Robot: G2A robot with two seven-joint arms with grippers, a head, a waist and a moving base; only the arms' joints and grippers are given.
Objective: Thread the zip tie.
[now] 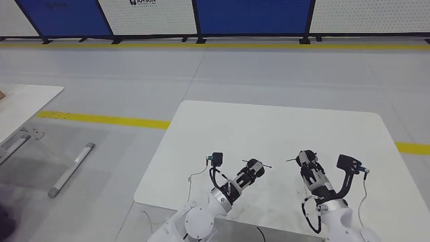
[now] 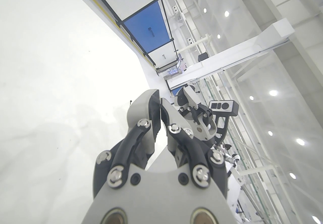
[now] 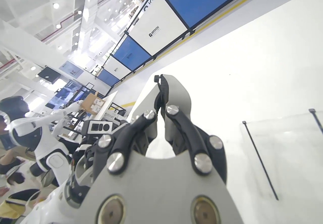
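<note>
Blue and white panels line the far wall, and a white desk (image 1: 282, 128) fills the middle of the top view, with both arms at the lower edge of the frame.

Lower centre, the left tool (image 1: 259, 168) has its pads pressed together. A thin dark sliver sticks out of its tip toward the other arm. It looks like the tail of the zip tie (image 3: 156, 78), though it is too fine to be sure.

Just to the right, apart from it, the right tool (image 1: 301, 158) is pinched shut. The right wrist view shows the tie's small black square head poking out at its fingertips. How the strap runs between the two tools cannot be made out.

Two spare ties (image 3: 260, 159) lie flat on a clear sheet (image 3: 282, 139) on the desk, apart from the right tool.

The tie is probably very light, thin and springy, with a smooth surface that could slide in the pads. Its tail would likely bend or flick aside if held far back, so a hold close to the tip seems best. The head seems best gripped by its sides, which leaves the slot open and facing the tail.
</note>
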